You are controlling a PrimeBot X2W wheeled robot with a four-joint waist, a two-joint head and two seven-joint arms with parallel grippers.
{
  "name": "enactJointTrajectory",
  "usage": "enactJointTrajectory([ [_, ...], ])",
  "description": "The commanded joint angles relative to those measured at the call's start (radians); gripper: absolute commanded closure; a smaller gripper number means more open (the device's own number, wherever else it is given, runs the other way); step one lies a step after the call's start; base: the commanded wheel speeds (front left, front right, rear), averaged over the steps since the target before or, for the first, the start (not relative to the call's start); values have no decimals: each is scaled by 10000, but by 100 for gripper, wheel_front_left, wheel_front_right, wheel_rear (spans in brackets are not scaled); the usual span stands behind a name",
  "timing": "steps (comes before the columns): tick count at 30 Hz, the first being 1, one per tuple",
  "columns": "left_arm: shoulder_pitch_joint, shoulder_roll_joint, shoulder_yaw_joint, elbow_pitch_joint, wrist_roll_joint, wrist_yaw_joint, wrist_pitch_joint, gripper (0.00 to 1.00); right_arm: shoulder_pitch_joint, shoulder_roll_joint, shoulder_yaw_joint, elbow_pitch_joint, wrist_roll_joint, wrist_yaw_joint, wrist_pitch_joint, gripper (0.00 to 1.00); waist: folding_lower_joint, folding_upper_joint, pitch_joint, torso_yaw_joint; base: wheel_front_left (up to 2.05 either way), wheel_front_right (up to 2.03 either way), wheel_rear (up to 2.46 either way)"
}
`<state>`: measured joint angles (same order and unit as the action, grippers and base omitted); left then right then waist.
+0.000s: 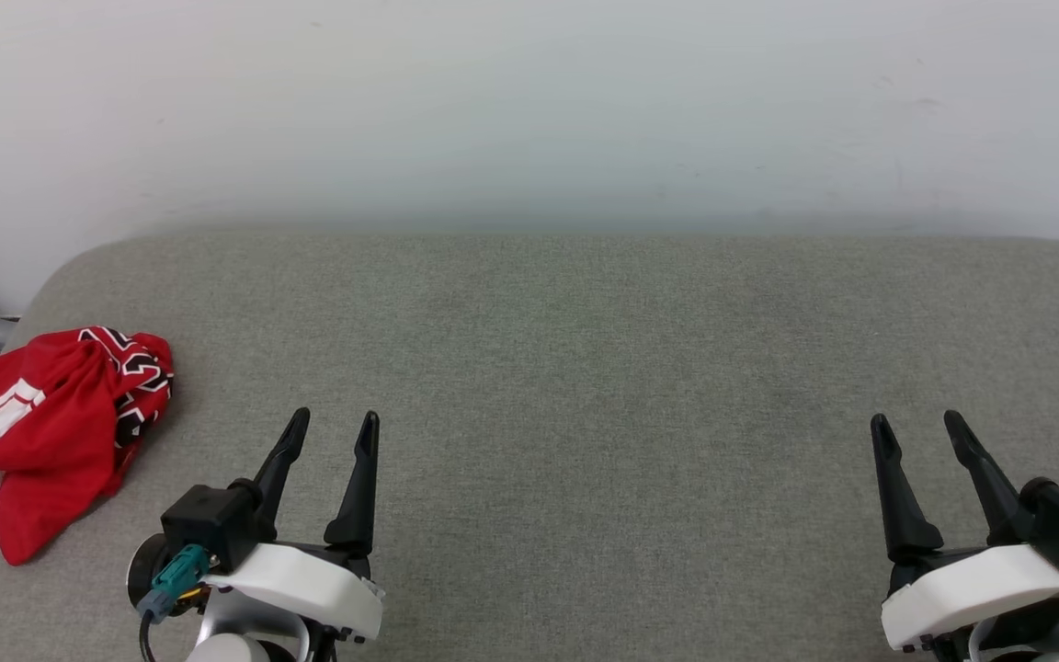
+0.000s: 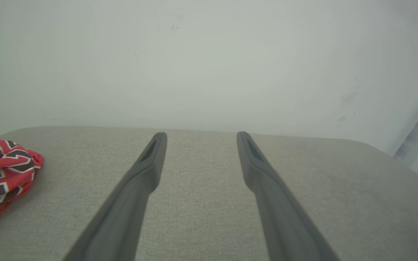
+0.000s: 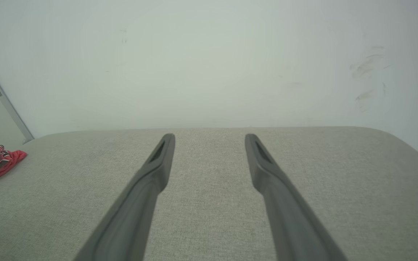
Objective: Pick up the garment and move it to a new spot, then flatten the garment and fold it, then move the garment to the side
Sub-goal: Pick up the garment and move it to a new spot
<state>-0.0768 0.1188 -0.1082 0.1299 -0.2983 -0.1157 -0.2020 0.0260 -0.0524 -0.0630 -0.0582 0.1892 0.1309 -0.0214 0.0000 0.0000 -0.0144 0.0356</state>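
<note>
Red and crumpled, the jersey shirt (image 1: 51, 432) lies bunched in a heap at the left edge of the grey fabric surface (image 1: 585, 368), not yet picked up. The left pincer (image 1: 335, 421) is near it by the front edge, fingers spread apart and empty, probably the better placed for the pickup. The right pincer (image 1: 916, 421), also spread and empty, is well apart toward the right edge.

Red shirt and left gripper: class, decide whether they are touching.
Apart. The head view shows a strip of bare grey surface between the crumpled red shirt and the open left gripper.
</note>
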Motion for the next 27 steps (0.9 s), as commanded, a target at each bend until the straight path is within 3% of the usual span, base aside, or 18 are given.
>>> enactJointTrajectory([
  [1,-106,41,-7,-13,211,-36,-83,0,70,17,-23,-124,-250,-3,-64,0,0,0,1,12,0,0,0],
  [18,-176,-131,127,199,1115,-127,-426,0,149,28,-186,-261,-1051,-3,-177,0,0,0,65,321,0,0,0],
  [27,-283,-210,288,202,1404,-138,-588,0,150,25,-6,-429,-1432,-3,-292,0,0,0,143,1436,0,0,0],
])
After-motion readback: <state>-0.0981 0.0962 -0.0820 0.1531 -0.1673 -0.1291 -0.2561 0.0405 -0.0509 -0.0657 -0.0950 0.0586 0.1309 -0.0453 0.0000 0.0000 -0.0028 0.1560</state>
